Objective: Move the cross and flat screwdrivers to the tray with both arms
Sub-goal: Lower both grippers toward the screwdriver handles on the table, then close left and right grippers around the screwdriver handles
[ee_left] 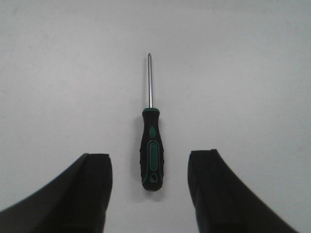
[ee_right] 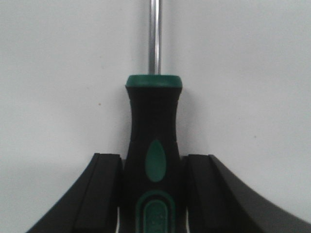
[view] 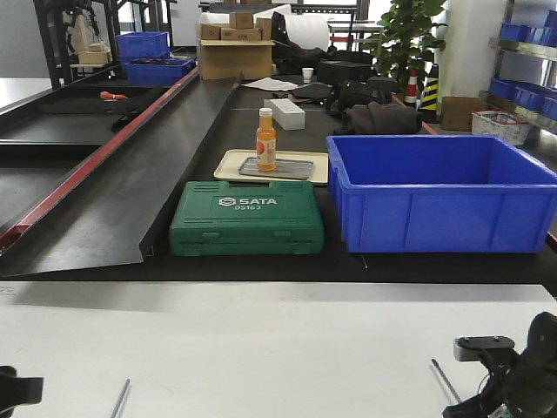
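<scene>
A black-and-green screwdriver (ee_left: 151, 150) with a pointed cross tip lies on the white table. My left gripper (ee_left: 150, 156) is open, one finger on each side of the handle, touching nothing. Its shaft (view: 120, 398) shows in the front view beside the left gripper (view: 13, 389). My right gripper (ee_right: 154, 160) is shut on the handle of a second black-and-green screwdriver (ee_right: 154, 126); its tip is out of frame. That shaft (view: 446, 380) points away from the right gripper (view: 513, 383). The grey metal tray (view: 291, 170) lies far back on the black bench.
The tray rests on a beige tray (view: 228, 163) and carries an orange bottle (view: 265, 139). A green SATA case (view: 247, 218) stands in front of it, and a deep blue bin (view: 439, 192) to its right. A black ramp (view: 130, 192) slopes on the left.
</scene>
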### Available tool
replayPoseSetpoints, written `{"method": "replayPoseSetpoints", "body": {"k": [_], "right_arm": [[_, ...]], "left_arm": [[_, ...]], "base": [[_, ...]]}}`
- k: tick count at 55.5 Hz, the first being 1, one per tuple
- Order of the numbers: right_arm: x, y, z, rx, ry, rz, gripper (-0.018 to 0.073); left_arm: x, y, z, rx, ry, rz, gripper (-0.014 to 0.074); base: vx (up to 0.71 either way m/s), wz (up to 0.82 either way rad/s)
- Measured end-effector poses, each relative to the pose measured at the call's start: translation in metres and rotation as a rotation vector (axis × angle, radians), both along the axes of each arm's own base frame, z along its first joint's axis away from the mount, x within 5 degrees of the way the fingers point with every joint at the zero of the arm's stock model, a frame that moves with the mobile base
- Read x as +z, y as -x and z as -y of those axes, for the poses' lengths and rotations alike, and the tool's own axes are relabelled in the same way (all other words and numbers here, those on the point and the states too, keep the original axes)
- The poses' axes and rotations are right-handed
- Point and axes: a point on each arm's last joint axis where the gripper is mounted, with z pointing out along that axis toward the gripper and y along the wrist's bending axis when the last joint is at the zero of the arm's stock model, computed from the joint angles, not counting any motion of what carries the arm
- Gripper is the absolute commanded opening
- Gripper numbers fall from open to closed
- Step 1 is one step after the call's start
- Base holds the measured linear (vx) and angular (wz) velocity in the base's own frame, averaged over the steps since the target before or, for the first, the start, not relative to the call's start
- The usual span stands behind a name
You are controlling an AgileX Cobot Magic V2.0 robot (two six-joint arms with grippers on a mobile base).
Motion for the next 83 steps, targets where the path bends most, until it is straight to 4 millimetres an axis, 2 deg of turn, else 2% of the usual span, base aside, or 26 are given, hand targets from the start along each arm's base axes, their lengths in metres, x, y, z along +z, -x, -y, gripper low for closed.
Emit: {"method": "replayPoseSetpoints", "body": {"k": [6,12,24,33,44,57,65,77,83], "right_arm": [[0.000,0.000,-0.001,-0.007,-0.007,0.001,-0.0010],[0.000,0.000,-0.001,-0.007,-0.007,0.002,-0.0008],[0.000,0.000,-0.001,-0.008,-0.008,0.001,-0.0008],[0.000,0.000,-0.001,-0.008,-0.009,0.001,-0.0008],[0.000,0.000,-0.001,-0.008,-0.009,0.000,-0.0008],[0.000,0.000,-0.001,-0.009,-0.010,0.001,-0.0008],[0.000,0.000,-0.001,-0.010,-0.011,0.001,-0.0008],[0.000,-0.001,-0.001,-0.015,-0.015,0.004,-0.0008],[0.000,-0.001,-0.001,-0.019,-0.019,0.006,-0.0008]], "left_arm": [[-0.019,-0.029,0.003,-0.007,-0.005,-0.117,0.0482],[-0.045,-0.047,0.006,0.002,0.018,-0.212,0.0482],[-0.096,-0.064,0.014,-0.042,0.004,-0.350,0.0482],[-0.122,-0.070,0.016,-0.048,-0.006,-0.408,0.0482],[-0.134,-0.083,0.019,-0.060,-0.009,-0.457,0.0482],[-0.133,-0.103,0.025,-0.078,-0.006,-0.473,0.0482],[-0.140,-0.106,0.027,-0.084,-0.008,-0.491,0.0482],[-0.164,-0.108,0.028,-0.085,-0.016,-0.555,0.0482],[-0.166,-0.110,0.028,-0.089,-0.020,-0.559,0.0471]], "base": [[0.00,0.00],[0.00,0.00],[0.00,0.00],[0.00,0.00],[0.00,0.00],[0.00,0.00],[0.00,0.00],[0.00,0.00],[0.00,0.00]]}}
